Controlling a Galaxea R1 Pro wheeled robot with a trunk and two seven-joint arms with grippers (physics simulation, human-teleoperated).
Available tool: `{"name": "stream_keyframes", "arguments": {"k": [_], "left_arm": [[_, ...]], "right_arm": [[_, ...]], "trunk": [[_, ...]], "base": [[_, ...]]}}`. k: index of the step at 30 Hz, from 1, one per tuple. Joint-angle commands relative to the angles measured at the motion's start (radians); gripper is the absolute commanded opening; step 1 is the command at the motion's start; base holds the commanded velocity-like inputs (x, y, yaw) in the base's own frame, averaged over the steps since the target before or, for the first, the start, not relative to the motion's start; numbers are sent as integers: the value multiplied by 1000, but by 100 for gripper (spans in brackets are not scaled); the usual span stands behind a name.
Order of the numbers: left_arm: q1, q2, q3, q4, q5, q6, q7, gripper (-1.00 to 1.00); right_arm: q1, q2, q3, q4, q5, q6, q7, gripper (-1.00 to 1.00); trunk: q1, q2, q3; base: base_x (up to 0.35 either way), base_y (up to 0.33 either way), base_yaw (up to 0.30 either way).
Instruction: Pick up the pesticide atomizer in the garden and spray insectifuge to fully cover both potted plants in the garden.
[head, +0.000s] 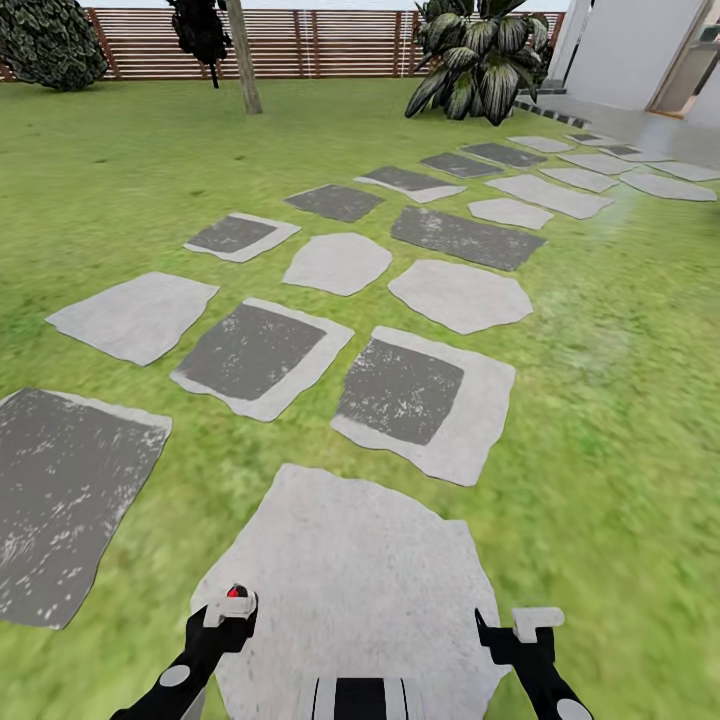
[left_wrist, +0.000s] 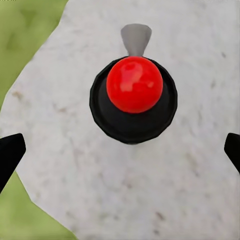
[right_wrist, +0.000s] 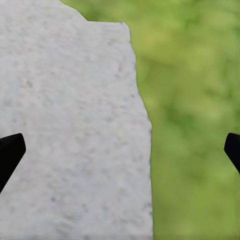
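The pesticide atomizer (left_wrist: 134, 100), a small black bottle with a round red top, stands upright on a pale stepping stone (left_wrist: 60, 150). In the head view its red top (head: 237, 591) peeks out just beyond my left gripper (head: 228, 615). My left gripper (left_wrist: 122, 150) hangs over it, open wide, with the black fingertips (left_wrist: 11, 152) far apart on either side and not touching it. My right gripper (head: 520, 630) is open and holds nothing. It hovers over the stone's edge (right_wrist: 75, 125) and the grass (right_wrist: 195, 100). The potted plants and the insectifuge are out of view.
Grey and dark stepping stones (head: 425, 395) lead across the lawn toward a patio (head: 660, 135) and a white wall at the back right. A big striped leafy plant (head: 480, 55), a tree trunk (head: 243, 55) and a slatted wooden fence (head: 320, 40) line the far side.
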Motion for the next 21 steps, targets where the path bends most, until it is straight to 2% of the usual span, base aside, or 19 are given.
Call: {"name": "stream_keyframes", "arguments": {"k": [1, 21], "left_arm": [[0, 0, 6, 1, -9, -4, -1, 100], [-1, 1, 8, 1, -8, -4, -1, 100]], "right_arm": [[0, 0, 0, 1, 1, -3, 0, 100], [0, 0, 0, 1, 1, -3, 0, 100]], "trunk": [[0, 0, -1], [0, 0, -1]], "base": [[9, 0, 0], [41, 0, 0]]}}
